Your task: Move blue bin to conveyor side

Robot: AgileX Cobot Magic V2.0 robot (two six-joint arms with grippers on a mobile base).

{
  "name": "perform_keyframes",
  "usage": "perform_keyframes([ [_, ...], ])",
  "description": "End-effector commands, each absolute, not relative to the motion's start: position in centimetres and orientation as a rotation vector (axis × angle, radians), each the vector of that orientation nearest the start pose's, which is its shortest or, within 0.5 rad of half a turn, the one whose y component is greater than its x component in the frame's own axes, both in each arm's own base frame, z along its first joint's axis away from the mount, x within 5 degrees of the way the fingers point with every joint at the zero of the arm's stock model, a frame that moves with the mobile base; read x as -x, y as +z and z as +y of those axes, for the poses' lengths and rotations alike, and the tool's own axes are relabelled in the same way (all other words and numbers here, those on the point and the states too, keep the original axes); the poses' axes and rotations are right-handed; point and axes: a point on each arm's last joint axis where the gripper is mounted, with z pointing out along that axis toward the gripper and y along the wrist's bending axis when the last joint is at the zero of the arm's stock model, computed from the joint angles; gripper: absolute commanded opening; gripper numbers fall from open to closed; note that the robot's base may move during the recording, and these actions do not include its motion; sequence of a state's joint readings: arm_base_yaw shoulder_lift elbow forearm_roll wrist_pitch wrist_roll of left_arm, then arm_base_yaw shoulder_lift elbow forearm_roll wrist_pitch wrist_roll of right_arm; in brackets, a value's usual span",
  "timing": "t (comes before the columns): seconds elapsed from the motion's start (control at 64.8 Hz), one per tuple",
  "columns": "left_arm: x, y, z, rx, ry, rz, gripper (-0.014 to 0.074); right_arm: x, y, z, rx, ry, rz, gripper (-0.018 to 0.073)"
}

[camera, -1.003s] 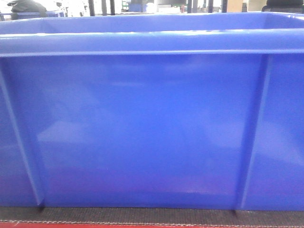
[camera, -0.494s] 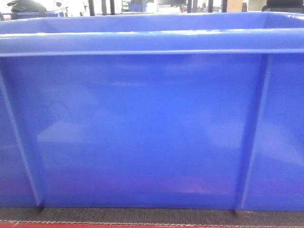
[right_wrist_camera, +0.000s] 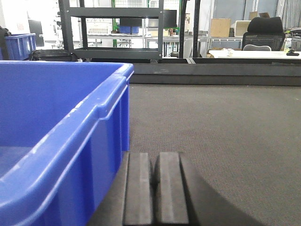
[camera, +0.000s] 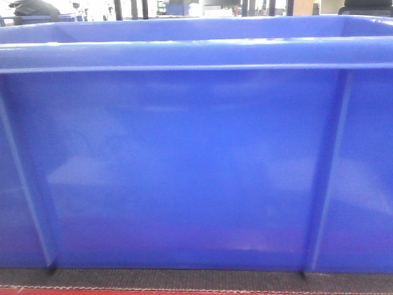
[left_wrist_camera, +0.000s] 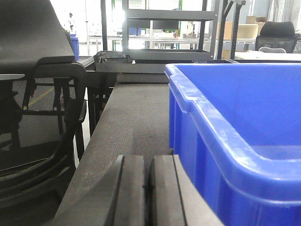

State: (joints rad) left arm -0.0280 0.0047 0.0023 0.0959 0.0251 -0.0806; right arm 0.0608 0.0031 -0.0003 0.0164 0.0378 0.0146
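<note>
Blue bin (camera: 184, 166) is sitting on the conveyor (left_wrist_camera: 136, 117), its near wall filling your front view above the belt's red edge. Your left gripper (left_wrist_camera: 149, 188) is hovering just outside the bin's left wall, fingers pressed together and holding nothing. Your right gripper (right_wrist_camera: 153, 188) is mirroring it beside the right wall, fingers likewise pressed together.

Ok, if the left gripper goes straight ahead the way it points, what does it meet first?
Probably nothing soon: the left gripper, shut, points along bare conveyor beside the blue bin. The dark frame at the belt's end looks first, though depth is unclear.
</note>
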Motion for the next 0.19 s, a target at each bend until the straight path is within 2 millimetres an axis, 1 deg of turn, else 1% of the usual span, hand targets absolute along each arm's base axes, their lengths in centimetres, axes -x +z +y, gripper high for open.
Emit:
perform_keyframes([
  [0.0,-5.62,21.24,-0.12,-0.031,-0.003,1.492,0.0011,-5.62,21.19,0.30,0.022,0.062,1.498,-0.0089],
  [0.17,-5.62,21.24,-0.12,-0.031,-0.003,1.492,0.0011,-5.62,21.19,0.30,0.022,0.062,1.498,-0.0089],
])
